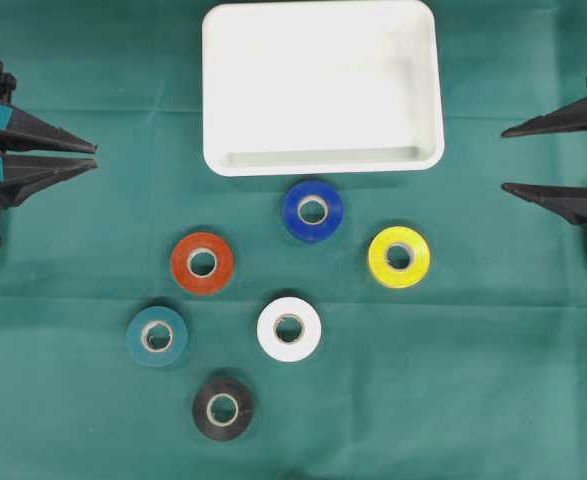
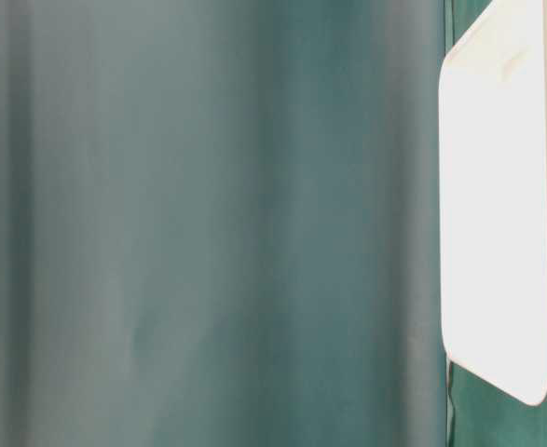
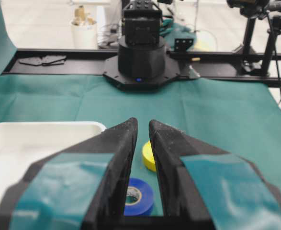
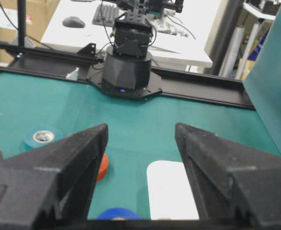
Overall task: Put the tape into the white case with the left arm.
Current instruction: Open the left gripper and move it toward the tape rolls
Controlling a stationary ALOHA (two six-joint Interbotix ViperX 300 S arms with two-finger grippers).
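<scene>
Several tape rolls lie flat on the green cloth: blue (image 1: 312, 210), orange (image 1: 202, 263), yellow (image 1: 399, 257), white (image 1: 289, 329), teal (image 1: 157, 336) and black (image 1: 222, 408). The white case (image 1: 318, 80) sits empty at the top centre, just beyond the blue roll. At the left edge my left gripper (image 1: 94, 156), with teal bands, is slightly open, holding nothing and well apart from every roll. In its wrist view the left gripper (image 3: 142, 122) frames the blue roll (image 3: 142, 191) and the yellow roll (image 3: 148, 155), with the case (image 3: 35, 143) at left. My right gripper (image 1: 504, 158) stands open at the right edge.
The right wrist view shows the right gripper (image 4: 141, 127) above the case (image 4: 171, 191), the orange roll (image 4: 103, 167) and the teal roll (image 4: 43, 136). The arm bases (image 3: 141, 62) stand at the cloth's ends. The table-level view shows only cloth and the case (image 2: 497, 214).
</scene>
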